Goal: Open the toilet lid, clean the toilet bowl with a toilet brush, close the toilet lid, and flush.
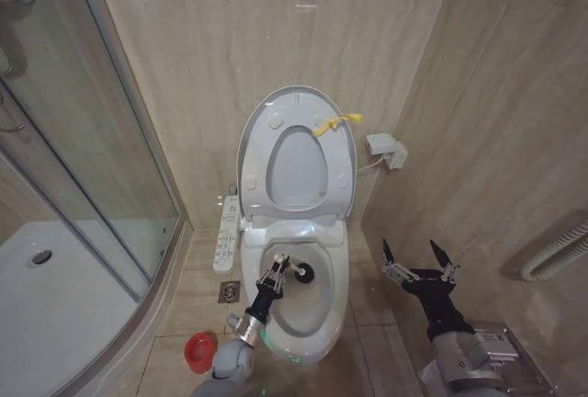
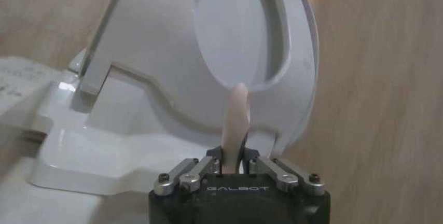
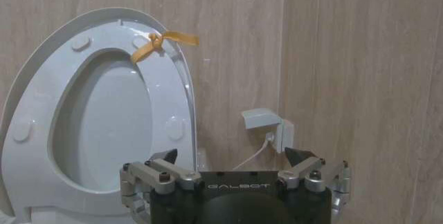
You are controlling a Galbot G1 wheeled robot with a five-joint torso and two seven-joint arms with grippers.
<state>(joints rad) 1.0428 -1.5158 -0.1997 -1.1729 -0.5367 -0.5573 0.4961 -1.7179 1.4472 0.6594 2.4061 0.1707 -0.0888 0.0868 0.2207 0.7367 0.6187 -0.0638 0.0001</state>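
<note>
The toilet lid (image 1: 296, 96) stands raised against the wall with the seat ring (image 1: 260, 153) against it; a yellow strap (image 1: 334, 123) is tied at the rim. The lid (image 3: 41, 68) and strap (image 3: 163, 40) also face the right wrist camera. The white toilet bowl (image 1: 308, 314) lies uncovered below. My left gripper (image 1: 274, 268) hangs over the bowl, shut on the toilet brush (image 1: 302, 272), whose dark head sits inside the basin. Its white handle (image 2: 235, 120) is pinched in the left gripper (image 2: 234, 157). My right gripper (image 1: 419, 261) (image 3: 232, 156) waits open to the right of the toilet.
The red brush holder (image 1: 199, 351) stands on the floor left of the toilet. A control panel (image 1: 226, 232) hangs beside the seat, with a floor drain (image 1: 229, 292) below. Glass shower wall (image 1: 92, 167) and white tray (image 1: 55, 314) lie left; a wall box (image 1: 386, 149) and pipes (image 1: 556, 250) right.
</note>
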